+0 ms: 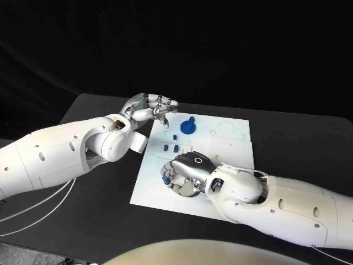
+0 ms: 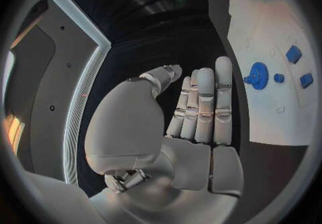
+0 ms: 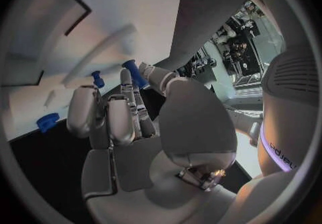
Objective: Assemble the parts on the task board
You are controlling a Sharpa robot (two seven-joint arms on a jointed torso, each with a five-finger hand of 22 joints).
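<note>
— What is seen nearest the camera?
— The right hand is seen low on the task board, at its near left part, palm down; in the right wrist view a small blue cylindrical part is seen pinched between the thumb and the fingers, so that part is taken to be held; the other fingers are curled in beside it.

— And the left hand?
— The left hand is held above the far left corner of the task board, over the black surface; in the left wrist view its fingers are stretched out straight and laid side by side, with the thumb bent across beside them; nothing is held in it.

— Where are the parts found?
— A blue gear is seen on the far part of the board, just beside the left hand's fingertips, though contact cannot be told; several small blue blocks are laid in a row near the middle of the board, between the gear and the right hand; in the right wrist view another small blue peg and a blue piece at the board's edge are seen near the right hand; whether these stand in holes cannot be told.

— And the board itself?
— It is laid flat on the surface, between the two arms; faint outlines of circles are marked on its far right part.
</note>
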